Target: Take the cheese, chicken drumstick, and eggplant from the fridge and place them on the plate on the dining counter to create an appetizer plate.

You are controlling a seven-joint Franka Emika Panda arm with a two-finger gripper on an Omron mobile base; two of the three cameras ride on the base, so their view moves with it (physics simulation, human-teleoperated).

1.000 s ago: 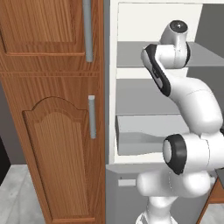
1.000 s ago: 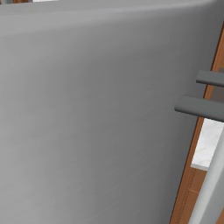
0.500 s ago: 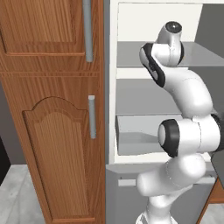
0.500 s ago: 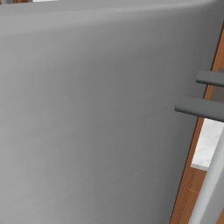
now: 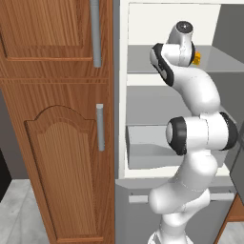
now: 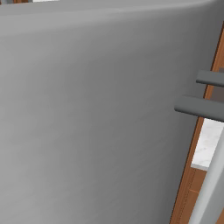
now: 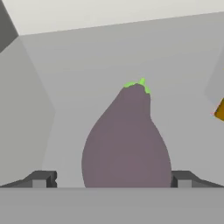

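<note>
The robot's tool (image 7: 112, 179) stands with its two dark fingertips (image 7: 41, 179) spread as far apart as they go, one on each side of the dull purple, pear-shaped eggplant with a small green cap (image 7: 127, 140). The eggplant lies straight ahead of the tool on a pale grey shelf (image 7: 65, 87) of the open grey-and-white fridge (image 5: 143, 90), its fat end nearest the tool and its green tip pointing away toward the back wall. Nothing is gripped yet: the fingertips flank the widest part of the fruit, and whether they touch its skin cannot be told. Off to the tool's right edge of sight, a sliver of yellow-orange cheese wedge (image 7: 220, 110) shows on the same shelf; in the left base view the same cheese (image 5: 196, 58) peeks out behind the white arm's wrist, which reaches into the upper compartment.

The step in hand appears to be the grasp of the eggplant. To do it well, the tool should probably advance a little further so the fingertips pass the broadest bulge and close on the body where the sides run more parallel; closing on the rounded rear may squeeze the fruit forward and out. The closing should stay centred, so neither finger pushes the eggplant sideways toward the cheese. Once clamped, a slight lift before pulling back would keep it from dragging on the shelf.
</note>
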